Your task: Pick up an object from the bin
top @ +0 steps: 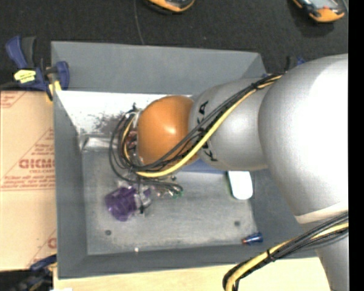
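Silver-grey and bulky, the KUKA arm [303, 138] fills the right side of the camera view and reaches leftward down into the grey metal bin [70, 180]. Its wrist carries a rounded orange cover [161, 129], which sits over the upper middle of the bin floor. Black and yellow cables [118, 147] loop round the cover's left and lower sides. On the bin floor to the right, just under the arm's lower edge, lies a white rounded object [241, 185], partly hidden by the arm. Left of centre on the floor lies a purple lump [122, 204] of crumpled, irregular shape. The claw [148, 196] hangs below the orange cover, low over the floor and just beside the lump's right edge. I cannot tell whether the claw is wide or narrow, nor whether it touches the lump. A small blue piece [252, 239] lies near the bin's lower right corner, well apart from the claw and the lump.
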Available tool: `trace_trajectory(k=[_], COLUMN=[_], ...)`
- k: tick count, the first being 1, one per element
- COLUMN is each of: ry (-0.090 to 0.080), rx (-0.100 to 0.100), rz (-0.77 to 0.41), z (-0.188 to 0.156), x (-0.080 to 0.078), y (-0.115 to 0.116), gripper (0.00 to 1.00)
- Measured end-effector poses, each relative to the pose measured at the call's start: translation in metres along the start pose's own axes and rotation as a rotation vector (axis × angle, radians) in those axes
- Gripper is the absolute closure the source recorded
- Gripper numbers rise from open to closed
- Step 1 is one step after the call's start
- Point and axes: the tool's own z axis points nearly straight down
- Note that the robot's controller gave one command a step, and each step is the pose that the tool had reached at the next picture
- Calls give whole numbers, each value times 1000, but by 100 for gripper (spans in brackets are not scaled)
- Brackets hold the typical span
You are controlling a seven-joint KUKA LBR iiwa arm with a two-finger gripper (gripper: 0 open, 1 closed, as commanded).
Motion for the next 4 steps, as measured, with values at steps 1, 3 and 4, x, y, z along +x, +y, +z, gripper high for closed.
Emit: trace_trajectory(k=[1, 3, 4], ry=[0, -1, -1], rx=[-1, 0, 0], rz=[2, 7, 7], z=[-10, -49, -69], x=[0, 0, -1], y=[0, -1, -1], gripper=[100, 100, 100])
